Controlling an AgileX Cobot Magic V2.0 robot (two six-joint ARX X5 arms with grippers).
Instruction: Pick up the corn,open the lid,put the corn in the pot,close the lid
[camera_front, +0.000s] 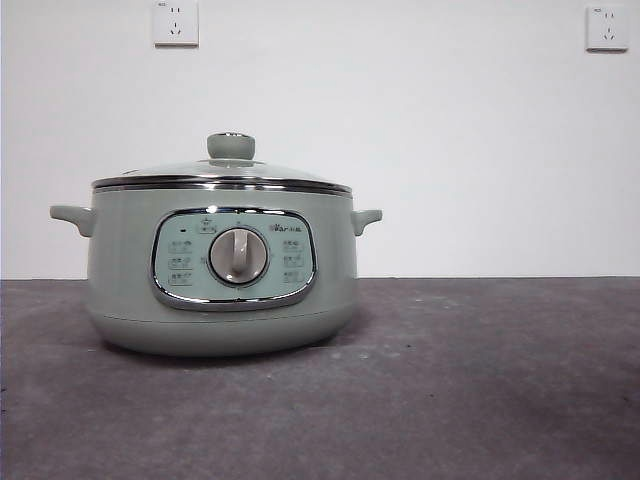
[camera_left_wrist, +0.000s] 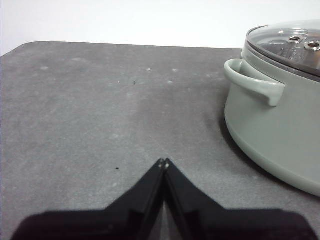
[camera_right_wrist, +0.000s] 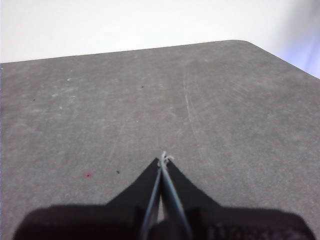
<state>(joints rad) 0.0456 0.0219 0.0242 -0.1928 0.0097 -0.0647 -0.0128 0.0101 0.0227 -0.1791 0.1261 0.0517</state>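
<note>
Front view: pot sits upright on the grey bench, control panel and dial facing the camera, side handles out to either side. Lid is seated flat on the rim, knob centred and pointing straight up. No arm visible in this view

Corn isn't in any of my three views, so I can't say where it lies or which way its long axis runs. Need to locate it before step one; nothing of the task looks started

Left wrist view: my left end effector has jaws pressed together, holding nothing, hovering over bare bench. Pot is off to one side, near but not touching; I see one handle and the lid edge with its steam holes

Right wrist view: my right end effector also closed and empty, only bare bench ahead, rounded bench corner beyond

Handling guesses:
- lid: glass dome with steel rim, rigid, breakable, likely slick on the glass. Grip the knob only, lift straight up, set it down gently
- pot: looks heavy and stable, shouldn't shift when the lid comes off
- corn: should be small, light and firm; grip across the middle, jaws perpendicular to the long axis
</note>
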